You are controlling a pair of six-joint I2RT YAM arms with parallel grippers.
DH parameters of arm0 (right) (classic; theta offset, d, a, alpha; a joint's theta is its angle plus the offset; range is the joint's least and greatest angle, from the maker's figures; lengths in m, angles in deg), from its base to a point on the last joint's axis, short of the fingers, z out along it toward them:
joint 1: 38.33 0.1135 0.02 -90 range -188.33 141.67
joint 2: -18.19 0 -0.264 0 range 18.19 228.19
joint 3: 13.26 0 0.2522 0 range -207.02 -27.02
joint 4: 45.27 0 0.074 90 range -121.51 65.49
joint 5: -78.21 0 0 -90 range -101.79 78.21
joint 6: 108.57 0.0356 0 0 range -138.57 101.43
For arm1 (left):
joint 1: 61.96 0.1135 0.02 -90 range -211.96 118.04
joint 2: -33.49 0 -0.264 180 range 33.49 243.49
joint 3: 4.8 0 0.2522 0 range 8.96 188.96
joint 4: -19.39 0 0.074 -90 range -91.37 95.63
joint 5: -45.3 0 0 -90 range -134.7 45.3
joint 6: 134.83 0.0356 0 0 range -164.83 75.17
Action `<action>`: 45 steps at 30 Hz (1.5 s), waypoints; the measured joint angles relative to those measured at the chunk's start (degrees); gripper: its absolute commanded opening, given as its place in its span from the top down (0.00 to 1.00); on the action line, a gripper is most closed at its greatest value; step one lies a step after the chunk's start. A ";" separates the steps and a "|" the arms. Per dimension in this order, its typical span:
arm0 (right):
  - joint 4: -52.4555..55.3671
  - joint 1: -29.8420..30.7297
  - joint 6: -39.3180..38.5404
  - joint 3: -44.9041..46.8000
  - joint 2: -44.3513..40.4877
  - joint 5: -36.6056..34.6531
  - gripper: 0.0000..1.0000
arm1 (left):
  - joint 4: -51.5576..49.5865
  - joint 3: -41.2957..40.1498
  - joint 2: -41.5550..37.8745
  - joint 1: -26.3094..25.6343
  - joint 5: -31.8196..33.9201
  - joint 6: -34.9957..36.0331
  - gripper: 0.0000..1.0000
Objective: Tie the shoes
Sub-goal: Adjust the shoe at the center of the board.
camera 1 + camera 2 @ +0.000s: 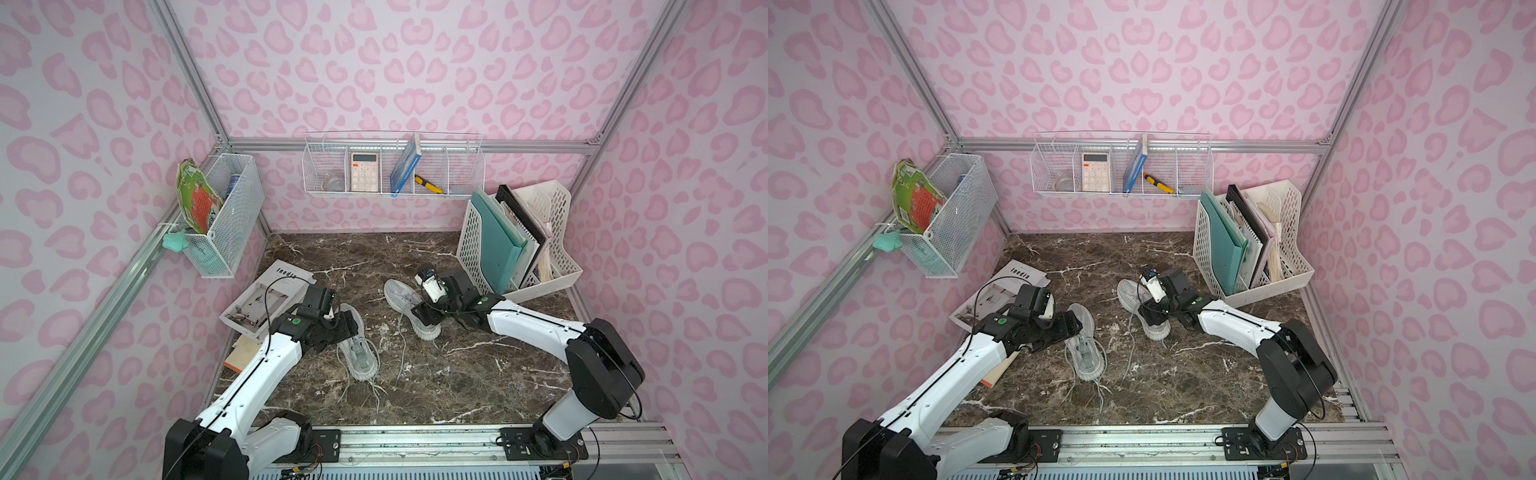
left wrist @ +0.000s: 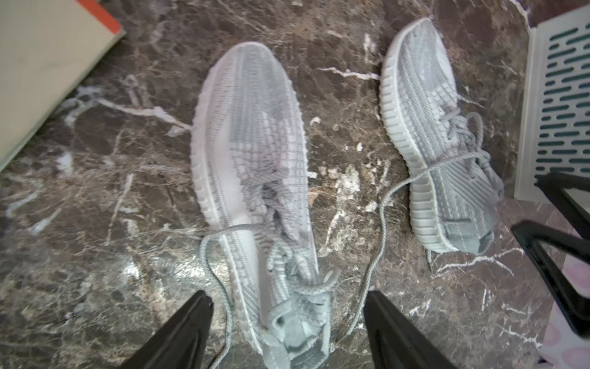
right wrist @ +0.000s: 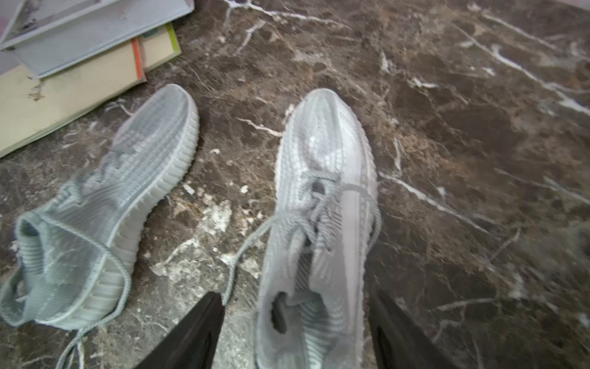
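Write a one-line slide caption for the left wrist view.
Open left claw frames the heel of a grey sneaker with loose laces on the marble tabletop; the second sneaker lies alongside.

On the dark marbled desk [image 1: 457,374] the nearer shoe [image 1: 360,353] lay under the left claw [image 1: 347,326] and the farther shoe [image 1: 401,297] under the right claw [image 1: 424,314], their laces [image 1: 402,349] trailing loose across it.
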 measured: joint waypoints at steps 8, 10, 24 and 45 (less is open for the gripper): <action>1.40 -4.04 -0.55 0.59 3.72 5.55 0.47 | 5.99 5.66 10.71 -6.36 -0.09 2.25 0.21; 1.68 -4.13 -0.55 0.59 4.59 6.67 0.52 | 8.26 6.56 13.31 -6.86 -1.55 2.73 0.22; -3.41 1.05 6.25 8.04 2.21 18.53 0.63 | 16.68 10.25 25.03 -7.30 -8.66 3.41 0.26; -8.35 -7.13 10.73 6.88 1.70 15.10 0.43 | 15.67 9.29 31.06 -8.31 -10.58 6.82 0.54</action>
